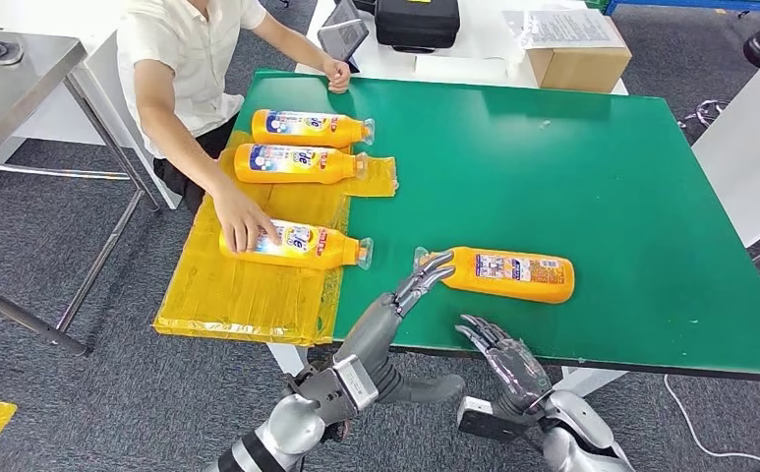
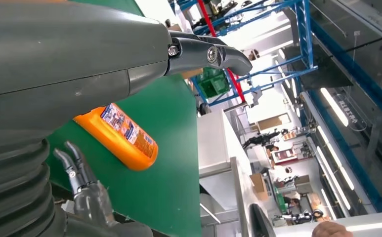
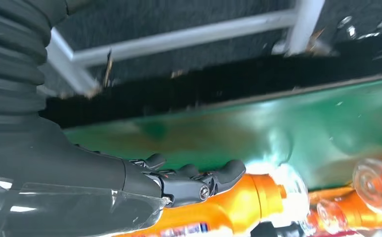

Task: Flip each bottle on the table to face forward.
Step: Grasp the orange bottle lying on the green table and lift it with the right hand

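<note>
My right hand point(image 1: 501, 346) is nearest to me, at the front edge of the green worktop point(image 1: 592, 187). Its fingers are spread apart and it holds nothing. Just past it lies an orange bottle point(image 1: 509, 272) on its side, with its small back label up and its clear cap pointing to my left.

My left hand point(image 1: 421, 279) reaches in from below. Its fingers are apart too, and the fingertips point(image 1: 441, 262) sit right at the cap end of that bottle. I cannot tell if they really touch it. It grips nothing.

To the left, a yellow plastic sheet point(image 1: 243, 295) hangs over the worktop edge. Three more orange bottles lie on it, all on their sides with caps pointing right. The near one point(image 1: 302, 246) has a person's hand point(image 1: 245, 222) resting on it. The middle one point(image 1: 297, 163) and the far one point(image 1: 312, 128) lie close together behind it.

Far back, off the worktop, stand a cardboard box point(image 1: 580, 57) and a black case point(image 1: 417, 24).
</note>
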You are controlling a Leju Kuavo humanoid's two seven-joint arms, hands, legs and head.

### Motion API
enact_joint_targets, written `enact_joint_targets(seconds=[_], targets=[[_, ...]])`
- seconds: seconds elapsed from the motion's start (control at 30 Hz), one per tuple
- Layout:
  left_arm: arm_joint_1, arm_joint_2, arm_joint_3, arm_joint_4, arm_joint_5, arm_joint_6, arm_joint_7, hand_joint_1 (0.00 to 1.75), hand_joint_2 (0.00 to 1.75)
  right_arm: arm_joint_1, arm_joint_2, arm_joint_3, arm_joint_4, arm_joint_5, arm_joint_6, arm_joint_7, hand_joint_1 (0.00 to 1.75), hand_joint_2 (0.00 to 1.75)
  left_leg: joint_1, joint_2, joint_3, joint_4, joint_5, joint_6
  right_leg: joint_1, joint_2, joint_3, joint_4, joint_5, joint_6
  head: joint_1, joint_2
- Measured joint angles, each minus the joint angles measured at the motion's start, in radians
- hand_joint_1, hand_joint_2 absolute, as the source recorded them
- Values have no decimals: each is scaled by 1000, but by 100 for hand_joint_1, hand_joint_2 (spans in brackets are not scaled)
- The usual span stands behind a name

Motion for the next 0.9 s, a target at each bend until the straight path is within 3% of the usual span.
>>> enact_joint_targets(seconds=[0.3,0.57,0.7,0.9], targets=[[-12,-5,-11,28,5,-11,0,0,175,24,5,33,-8,-74,46,-3,0,175,0,0,0,0,-1,0,0,0,0,0,-1,-1,0,0],[-24,-5,-26,36,4,-8,-6,0,175,54,-10,121,-99,-208,-6,-4,0,175,0,0,0,0,-2,-1,0,0,0,0,-2,-1,0,0],[-26,-5,-28,40,4,-6,-7,0,175,58,-16,142,-125,-175,-46,-5,0,175,0,0,0,0,-2,-1,0,0,0,0,-2,-1,0,0],[-33,-16,-31,41,7,11,-1,0,175,58,-1,130,-167,-24,-147,-5,0,175,0,0,0,0,-2,-1,0,0,0,0,-2,-1,0,0]])
